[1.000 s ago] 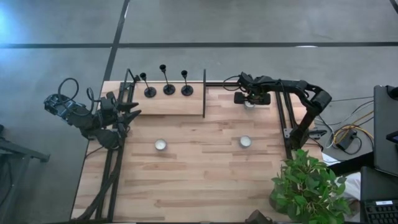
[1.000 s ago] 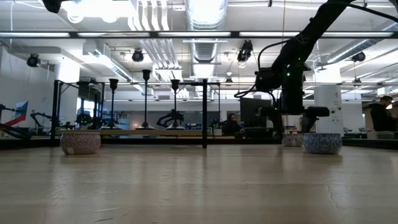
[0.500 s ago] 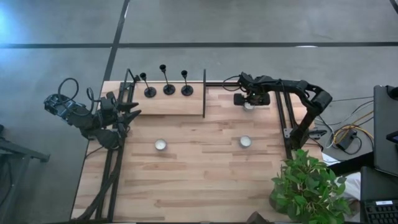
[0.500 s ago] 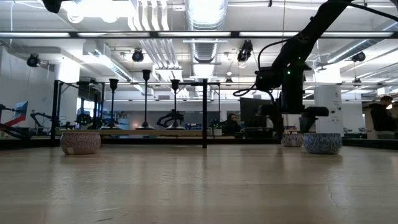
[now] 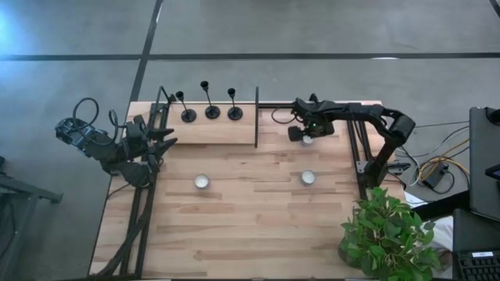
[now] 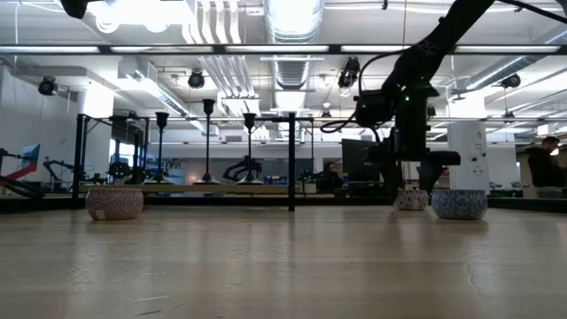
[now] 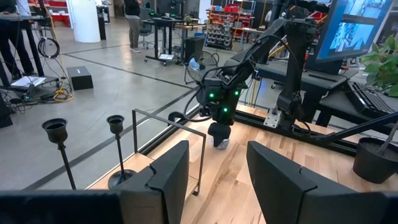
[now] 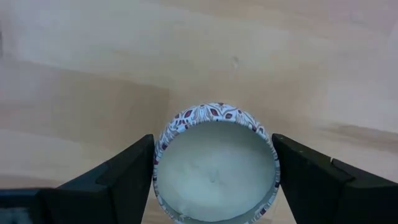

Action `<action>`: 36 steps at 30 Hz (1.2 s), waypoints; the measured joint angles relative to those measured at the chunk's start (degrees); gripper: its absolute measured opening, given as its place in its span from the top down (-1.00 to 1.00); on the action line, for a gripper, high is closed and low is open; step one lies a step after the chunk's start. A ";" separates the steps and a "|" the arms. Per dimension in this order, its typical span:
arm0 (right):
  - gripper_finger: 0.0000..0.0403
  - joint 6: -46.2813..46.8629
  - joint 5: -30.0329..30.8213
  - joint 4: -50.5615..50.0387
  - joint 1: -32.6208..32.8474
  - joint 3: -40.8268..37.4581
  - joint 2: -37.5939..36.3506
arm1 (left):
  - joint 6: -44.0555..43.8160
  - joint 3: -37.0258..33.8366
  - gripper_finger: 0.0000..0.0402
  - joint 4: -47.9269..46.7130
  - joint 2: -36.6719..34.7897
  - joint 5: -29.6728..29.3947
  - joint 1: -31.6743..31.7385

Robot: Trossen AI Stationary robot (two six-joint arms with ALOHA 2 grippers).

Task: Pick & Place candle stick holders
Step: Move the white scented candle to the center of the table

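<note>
- The right gripper (image 8: 214, 168) points straight down over the far right part of the table (image 5: 258, 226), its two dark fingers (image 8: 115, 171) spread wide on either side of a small round candle tin (image 8: 216, 163).
- In the right wrist view the tin sits between the fingers with no gap showing on either side; whether they touch its wall I cannot tell.
- The tin has a patterned rim in white and dark red and a pale, smooth filling.
- From above, the same tin (image 5: 307, 139) shows just under the right gripper (image 5: 305, 133), near the right end of the black frame (image 5: 256, 117).
- Two more tins rest on the wood nearer the front: one (image 5: 308, 178) on the right and one (image 5: 202, 182) on the left, well apart.
- The three candle stick holders (image 5: 212, 102) stand upright in a row on the far left part of the table, behind the black frame and well apart from the right gripper.
- Each holder has a round flat base, a thin stem and a small cup on top.
- The left gripper (image 5: 166, 139) waits at the left edge of the table, fingers parted and holding nothing.
- In the left wrist view two of the holders (image 7: 57, 149) show to the left of the fingers, and the right arm (image 7: 249, 59) farther off beyond the gap between them.
- A green plant (image 5: 388, 232) sits at the front right corner.
</note>
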 joint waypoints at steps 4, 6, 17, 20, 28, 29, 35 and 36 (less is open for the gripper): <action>-0.41 -0.42 0.01 -0.91 1.61 -0.01 0.00 | 0.00 0.00 0.16 0.00 0.00 0.01 0.00; -0.41 -0.97 0.02 -1.30 2.44 -0.03 -0.02 | 0.00 0.00 0.16 0.00 0.00 0.16 0.00; -0.41 -1.39 0.03 -1.81 7.87 -0.05 -0.02 | 0.00 0.00 0.16 0.02 0.00 0.18 -0.01; -0.42 -1.39 0.01 -2.60 9.66 -0.05 -0.02 | 0.00 0.00 0.16 0.04 0.00 0.20 0.00; -0.40 -1.18 -0.83 -3.07 15.11 -0.05 -0.02 | 0.00 0.00 0.17 0.04 0.00 0.20 -0.01; -0.40 -0.78 -1.04 -3.06 15.83 -0.05 -0.03 | 0.00 0.00 0.17 0.04 0.00 0.20 -0.02; -0.38 0.36 -2.50 -2.58 20.71 -0.05 -0.02 | 0.00 0.00 0.16 0.05 0.00 0.20 -0.02; -0.37 0.69 -2.78 -2.43 21.58 -0.07 -0.02 | 0.00 0.00 0.16 0.05 0.00 0.20 -0.01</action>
